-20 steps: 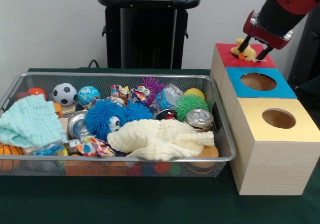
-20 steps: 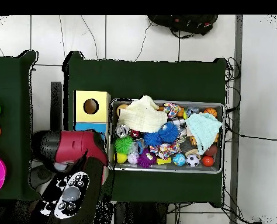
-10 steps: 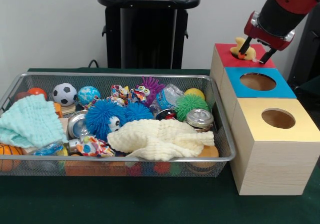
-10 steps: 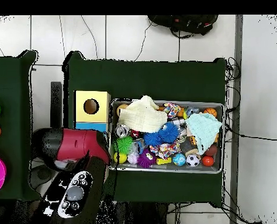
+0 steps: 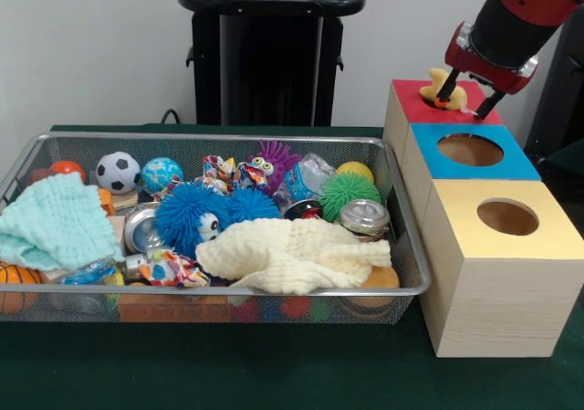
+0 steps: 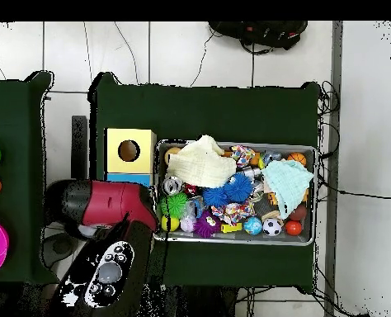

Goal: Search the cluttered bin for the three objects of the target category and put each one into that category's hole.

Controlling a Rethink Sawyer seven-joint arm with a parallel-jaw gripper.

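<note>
Green-covered desk (image 5: 274, 373) is carrying a wire bin (image 5: 406, 246) crowding balls, spiky toys and cloths. Gripper (image 5: 467, 95) is hanging spread around yellow duck (image 5: 442, 93), sitting over the red box (image 5: 406, 109). No writing is showing legibly.

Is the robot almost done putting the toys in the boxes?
Hard to say. The gripper is open above a yellow duck sitting at the red box's hole, not dropped through yet. Nothing shows what is already inside the boxes. The bin is full of toys, so more searching may remain.
</note>
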